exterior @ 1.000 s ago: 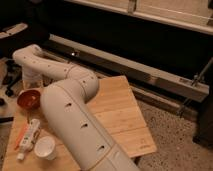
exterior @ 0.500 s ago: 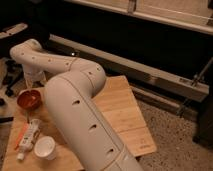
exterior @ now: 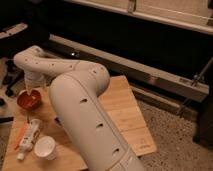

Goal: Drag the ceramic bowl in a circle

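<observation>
The ceramic bowl point(exterior: 28, 101), small, round and glossy orange-red, sits on the left part of the wooden table point(exterior: 127, 117). My white arm reaches from the lower middle of the camera view, bends and runs left to the wrist. My gripper point(exterior: 31, 93) points down from the wrist, over the bowl's far rim, and stands open. Its tips are partly lost against the bowl, and I cannot tell whether they touch it.
A white cup point(exterior: 45, 148) stands near the table's front left corner. Beside it lies a white tube point(exterior: 31, 136) with an orange stick next to it. Dark objects stand on the floor at far left. A metal rail point(exterior: 165, 82) runs behind the table.
The arm has moved a little, and the wrist has come forward from behind the bowl to over it. The bowl, cup and tube have not moved.
</observation>
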Robot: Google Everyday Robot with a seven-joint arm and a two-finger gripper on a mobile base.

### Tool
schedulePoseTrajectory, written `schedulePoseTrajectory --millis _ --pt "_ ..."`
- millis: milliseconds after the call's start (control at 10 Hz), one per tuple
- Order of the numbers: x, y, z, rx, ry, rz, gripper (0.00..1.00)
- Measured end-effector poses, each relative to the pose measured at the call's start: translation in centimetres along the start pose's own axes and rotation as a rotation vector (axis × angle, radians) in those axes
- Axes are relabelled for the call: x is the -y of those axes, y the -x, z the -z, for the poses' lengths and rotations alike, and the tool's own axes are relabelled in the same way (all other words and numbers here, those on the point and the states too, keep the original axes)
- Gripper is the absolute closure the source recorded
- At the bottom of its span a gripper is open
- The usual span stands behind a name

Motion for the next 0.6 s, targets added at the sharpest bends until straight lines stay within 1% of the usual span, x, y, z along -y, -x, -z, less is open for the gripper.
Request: schedulePoseTrajectory --millis 200,300,600 --pt "0.3 -0.3 -1.3 0.007 0.007 -0.007 0.35" --pt "0.3 -0.4 -1.8 0.006 0.009 -0.010 0.35" --pt "0.6 -1.3 -4.4 -0.005 0.009 -0.015 0.35"
